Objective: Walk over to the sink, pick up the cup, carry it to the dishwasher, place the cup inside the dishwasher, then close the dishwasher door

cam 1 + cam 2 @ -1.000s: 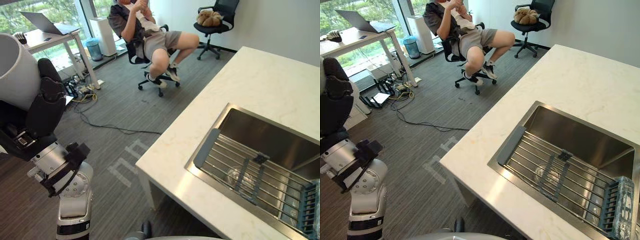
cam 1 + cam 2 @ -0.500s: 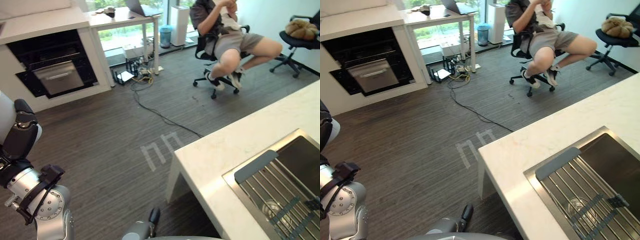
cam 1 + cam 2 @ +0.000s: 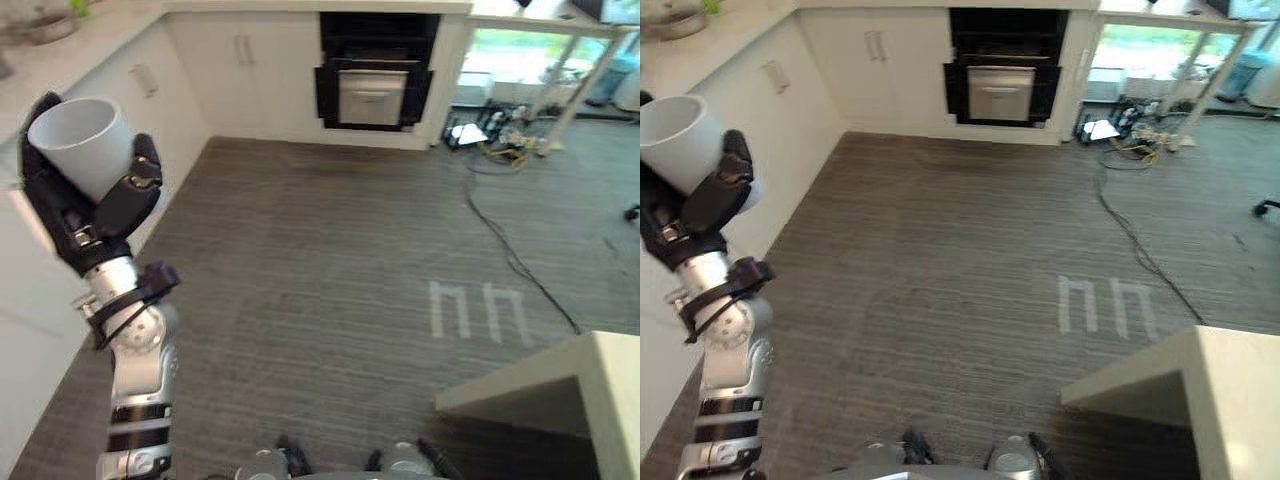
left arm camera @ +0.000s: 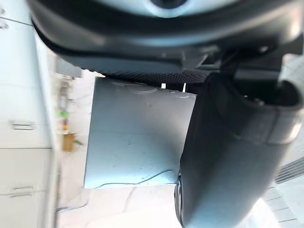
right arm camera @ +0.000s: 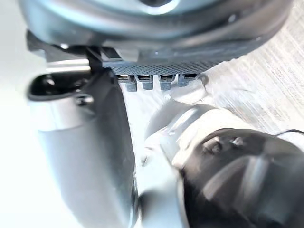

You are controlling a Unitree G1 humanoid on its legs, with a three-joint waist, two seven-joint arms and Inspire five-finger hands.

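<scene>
So most of what you see is floor (image 3: 330, 260), grey and streaky, running across the whole room. Two pale marks (image 3: 475, 310) are stuck on it right of the middle, and a thin dark cable (image 3: 500, 240) trails across it from the far right corner.

White cabinets (image 3: 250, 80) run along the far wall and come round down the robot's left side. The light worktop (image 3: 60, 50) on top of them shows at the upper left. A black built-in oven (image 3: 375, 70) sits in the far run, roughly in the middle of that wall. To the right of it a desk (image 3: 590, 60) stands by a bright window, with a tangle of stuff on the floor under it. The corner of another pale worktop (image 3: 590, 390) pokes in at the lower right.

The cup (image 3: 78, 145) is plain white, up in the air on the robot's left, mouth up and tipped a bit, in front of the left-side cabinets. The left hand (image 3: 100, 215) has it, dark fingers wrapped round the lower part of the wall. In the left wrist view it's a pale slab (image 4: 137, 133) sitting right against the palm with a dark finger (image 4: 228, 152) across it.

The right hand (image 5: 83, 142) shows close up in its own wrist view, but I honestly can't tell how its fingers are set.
</scene>
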